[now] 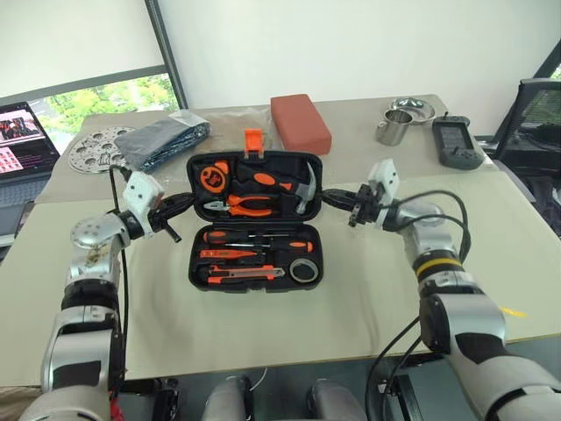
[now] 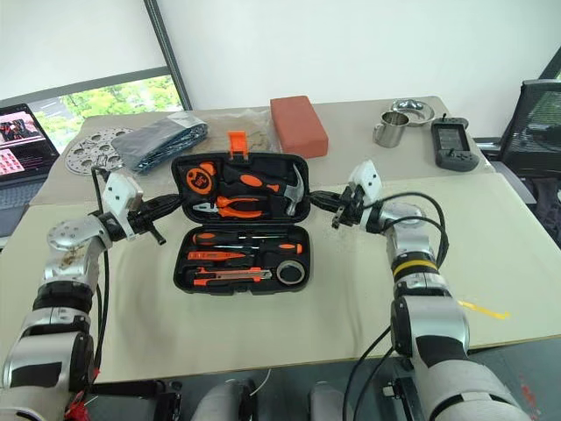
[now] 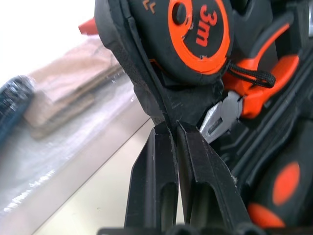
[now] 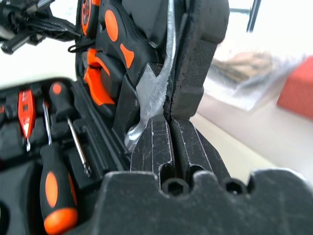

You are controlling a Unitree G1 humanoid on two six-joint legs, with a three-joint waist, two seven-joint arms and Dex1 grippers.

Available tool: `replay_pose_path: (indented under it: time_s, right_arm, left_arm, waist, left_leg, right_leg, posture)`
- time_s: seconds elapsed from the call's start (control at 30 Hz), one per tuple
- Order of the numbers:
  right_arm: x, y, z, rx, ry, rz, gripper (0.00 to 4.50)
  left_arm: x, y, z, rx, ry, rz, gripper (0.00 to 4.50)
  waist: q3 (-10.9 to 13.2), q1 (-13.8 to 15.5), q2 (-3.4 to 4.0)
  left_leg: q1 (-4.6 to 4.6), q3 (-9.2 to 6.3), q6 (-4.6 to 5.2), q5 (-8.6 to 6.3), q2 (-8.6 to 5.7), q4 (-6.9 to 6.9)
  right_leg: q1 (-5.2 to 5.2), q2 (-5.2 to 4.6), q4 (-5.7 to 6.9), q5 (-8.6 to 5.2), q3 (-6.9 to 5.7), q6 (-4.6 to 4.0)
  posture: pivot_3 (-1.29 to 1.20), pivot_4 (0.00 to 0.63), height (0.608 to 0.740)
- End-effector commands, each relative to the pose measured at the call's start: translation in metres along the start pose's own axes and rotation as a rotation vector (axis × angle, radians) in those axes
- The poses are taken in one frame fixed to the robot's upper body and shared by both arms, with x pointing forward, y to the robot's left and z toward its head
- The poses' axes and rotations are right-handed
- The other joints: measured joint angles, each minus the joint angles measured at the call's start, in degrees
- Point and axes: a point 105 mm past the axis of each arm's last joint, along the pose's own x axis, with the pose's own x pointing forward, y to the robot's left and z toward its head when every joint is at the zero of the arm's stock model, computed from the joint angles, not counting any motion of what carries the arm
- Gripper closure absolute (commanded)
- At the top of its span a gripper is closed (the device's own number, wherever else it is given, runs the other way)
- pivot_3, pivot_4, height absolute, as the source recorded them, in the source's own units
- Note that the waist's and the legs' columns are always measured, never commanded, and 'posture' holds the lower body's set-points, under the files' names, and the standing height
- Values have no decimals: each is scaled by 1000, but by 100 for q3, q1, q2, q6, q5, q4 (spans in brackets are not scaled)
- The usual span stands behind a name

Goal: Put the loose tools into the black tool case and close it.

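The black tool case lies open between both grippers, lid half raised. The left gripper is pinched closed on the lid's left rim; the right gripper is pinched closed on its right rim. The loose tools sit in the base tray, nearer than both fingertips.

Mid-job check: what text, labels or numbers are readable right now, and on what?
"3m": on the orange face of the round tape measure seated in the black tool case.
Laptop screen: content too small to read.
Handheld device at the table's far right: nothing legible.
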Motion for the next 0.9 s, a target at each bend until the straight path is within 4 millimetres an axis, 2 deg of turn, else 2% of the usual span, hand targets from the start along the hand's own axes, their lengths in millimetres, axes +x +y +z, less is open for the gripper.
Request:
replay_pose_path:
  time_s: [0.03, 0.13, 0.23, 0.27, 0.33, 0.37, 0.43, 0.47, 0.5, 0.53, 0.63, 0.67, 0.73, 0.8, 0.9]
  right_arm:
    - [1, 2, 37, -236, -127, 7, 4478]
    - [-3, 8, 39, -331, -149, 4, 4478]
    - [-14, 25, 33, -522, -125, 72, 4478]
    - [-18, 31, 30, -592, -105, 107, 4142]
    - [-33, 46, 20, -731, -81, 182, 3513]
    - [-39, 48, 17, -769, -73, 191, 3225]
    - [-58, 51, 5, -812, -25, 197, 2338]
    - [-64, 51, 1, -823, -9, 202, 2172]
    - [-74, 53, -7, -820, 31, 218, 1890]
    - [-85, 53, -13, -810, 68, 219, 1804]
    - [-114, 50, -30, -747, 168, 185, 1804]
    - [-119, 48, -31, -733, 181, 167, 1804]
    - [-132, 43, -37, -615, 224, 115, 1804]
    - [-134, 47, -40, -499, 234, 120, 1804]
    - [-129, 51, -35, -327, 218, 104, 1804]
  left_arm:
    - [-1, 0, 11, 164, -62, 76, 4500]
    - [-6, -5, 14, 281, -87, 86, 4500]
    - [-21, -19, 7, 471, -81, 26, 4500]
    - [-25, -24, 6, 539, -83, -7, 4500]
    - [-39, -35, 3, 678, -89, -89, 3800]
    - [-44, -36, 1, 701, -80, -109, 3711]
    - [-60, -23, -6, 754, -23, -59, 2817]
    - [-65, -18, -8, 769, -2, -40, 2635]
    - [-74, -12, -13, 784, 49, -25, 2314]
    - [-84, -7, -18, 786, 88, -19, 1909]
    - [-111, 8, -31, 723, 202, 26, 1091]
    - [-116, 13, -35, 689, 236, 43, 566]
    - [-123, 35, -46, 436, 307, 162, 41]
    - [-119, 40, -46, 248, 271, 187, 41]
    - [-108, 34, -41, 101, 194, 129, 41]
  waist:
    - [0, 6, 0]
    - [0, 8, 0]
    - [0, 7, 0]
    - [0, 6, 0]
    - [0, 10, 0]
    - [0, 10, 0]
    - [1, 27, -1]
    - [2, 28, -2]
    - [3, 29, -2]
    - [3, 28, -3]
    - [7, 2, -10]
    - [7, 2, -10]
    - [7, 2, -11]
    - [8, 7, -12]
    - [8, -4, -13]
  left_leg:
    - [1, 0, 1, -1, 0, -1]
    - [2, 0, 26, -15, 2, -1]
    - [3, 0, 27, -15, 2, -2]
    - [6, 1, 29, -16, 2, -1]
    - [12, 3, 31, -18, 1, -3]
    - [17, 6, 36, -21, 1, -3]
    - [36, 15, 50, -30, 2, -6]
    - [51, 17, 63, -38, 6, -7]
    - [66, 21, 72, -44, 4, -7]
    - [79, 22, 80, -49, 5, -10]
    - [127, 22, 112, -71, -11, -17]
    - [145, 32, 121, -78, -13, -17]
    - [166, 48, 125, -82, -15, -18]
    - [172, 74, 123, -81, -13, -17]
    - [170, 92, 118, -79, -5, -10]
  right_leg:
    - [0, 0, 0, 0, 0, 0]
    - [-1, 1, -2, 0, 1, 0]
    - [-2, 1, -2, 0, 3, 0]
    - [-2, 0, -4, 0, 4, 0]
    - [1, -4, -10, 0, 8, 0]
    - [3, -6, -15, 0, 11, 0]
    - [33, -9, -35, 0, 11, -1]
    - [51, -18, -42, 0, 7, -1]
    - [66, -22, -50, 0, 8, -1]
    - [79, -27, -58, 0, 9, -2]
    - [139, -96, -90, -3, 0, -6]
    - [156, -104, -96, -3, 0, -5]
    - [174, -110, -100, -4, -1, -3]
    - [177, -108, -89, -5, -13, -1]
    - [175, -99, -85, -5, -24, -2]
  posture:
    - [0, 150, 740]
    - [0, 150, 740]
    - [0, 150, 740]
    - [0, 150, 740]
    - [0, 150, 740]
    - [0, 150, 740]
    - [0, 150, 740]
    - [0, 150, 740]
    - [0, 150, 740]
    - [0, 150, 740]
    - [0, 150, 740]
    - [0, 150, 740]
    - [0, 150, 740]
    - [0, 150, 740]
    - [0, 150, 740]
